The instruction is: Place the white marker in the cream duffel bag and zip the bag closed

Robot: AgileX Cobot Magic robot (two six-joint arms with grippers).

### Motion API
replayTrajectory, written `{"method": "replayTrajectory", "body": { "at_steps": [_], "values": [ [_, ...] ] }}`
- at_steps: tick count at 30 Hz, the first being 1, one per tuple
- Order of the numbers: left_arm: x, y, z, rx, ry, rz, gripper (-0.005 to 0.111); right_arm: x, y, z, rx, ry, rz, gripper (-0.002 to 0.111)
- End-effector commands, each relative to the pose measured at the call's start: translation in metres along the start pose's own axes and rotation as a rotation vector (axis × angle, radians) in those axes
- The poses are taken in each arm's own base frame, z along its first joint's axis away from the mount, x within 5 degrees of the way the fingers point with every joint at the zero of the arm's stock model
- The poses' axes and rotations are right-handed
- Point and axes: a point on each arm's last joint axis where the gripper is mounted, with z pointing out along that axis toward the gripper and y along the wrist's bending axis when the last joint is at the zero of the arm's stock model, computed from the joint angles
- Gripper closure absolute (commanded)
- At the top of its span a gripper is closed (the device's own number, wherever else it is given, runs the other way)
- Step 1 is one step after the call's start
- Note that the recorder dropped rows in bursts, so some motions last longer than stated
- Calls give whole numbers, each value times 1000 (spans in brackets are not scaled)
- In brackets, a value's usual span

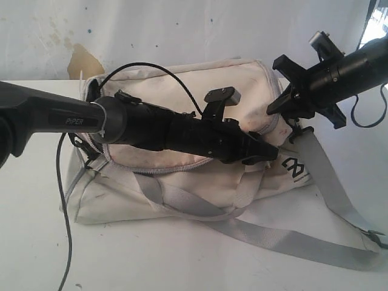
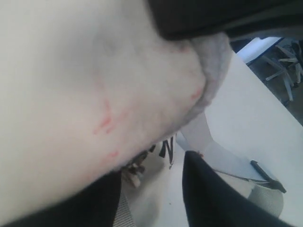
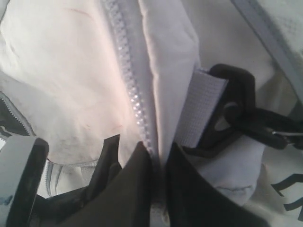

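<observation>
white marker unseen; cream duffel bag (image 1: 151, 206) is beside left gripper (image 1: 270, 151), zipper (image 3: 132, 99) pinched by right gripper (image 3: 158, 150); closing judged nearly done.

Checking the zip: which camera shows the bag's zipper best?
Right wrist view: the zipper runs close up, teeth visible, into the right gripper. Exterior view shows its grey line distantly; left wrist view, only stained bag fabric.

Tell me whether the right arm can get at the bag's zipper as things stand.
Likely yes: the right gripper sits at the zipper on the cream duffel bag, jaws closed around it, nothing in between.
</observation>
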Motion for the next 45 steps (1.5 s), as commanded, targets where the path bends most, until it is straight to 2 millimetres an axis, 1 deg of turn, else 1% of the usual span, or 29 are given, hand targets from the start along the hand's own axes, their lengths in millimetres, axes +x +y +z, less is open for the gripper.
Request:
{"method": "replayTrajectory", "body": {
  "at_steps": [1, 4, 6, 9, 13, 19, 21, 23, 25, 30, 32, 34, 35, 39, 40, 45],
  "values": [
    [-2, -2, 1, 32, -9, 2, 64, 0, 1, -1, -16, -2, 0, 108],
    [4, 3, 5, 18, 4, -6, 64, 1, 1, -1, -17, 0, 0, 108],
    [9, 1, 8, 64, 19, -12, 67, 1, 1, -1, -17, 0, 0, 108],
    [6, -1, 11, 83, 11, -1, 74, 1, 1, -1, -17, 0, 0, 108],
    [-5, 1, 12, 35, -19, 9, 84, 1, 1, -1, -17, 0, 0, 108],
    [-5, 17, 11, -136, -37, -26, 84, 0, 1, -1, -16, -2, 0, 108],
    [-5, 17, 11, -136, -39, -50, 84, 0, 1, -1, -16, -2, 0, 108],
    [-5, 13, 11, -94, -35, -53, 84, 0, 1, -1, -16, -2, 0, 108],
    [-5, 10, 13, -70, -31, -50, 81, 0, 1, -1, -16, -2, -2, 108],
    [-6, 16, 12, -153, -42, -46, 58, 1, 1, -1, -17, 2, -2, 108],
    [-6, 17, 12, -162, -44, -46, 57, 1, 1, -1, -17, 2, -2, 108],
    [-6, 17, 12, -160, -44, -53, 62, 1, 1, -1, -17, 2, -2, 108],
    [-6, 16, 12, -153, -43, -53, 68, 1, 1, -1, -17, 2, -2, 108],
    [-5, 14, 13, -123, -38, -53, 101, 0, 1, -1, -15, -4, -2, 108],
    [-5, 13, 13, -112, -36, -46, 107, 0, 1, -1, -15, -4, -2, 108],
    [-3, -2, 12, 47, 0, -14, 107, 0, 1, -1, -14, -3, -16, 108]
  ]
}}
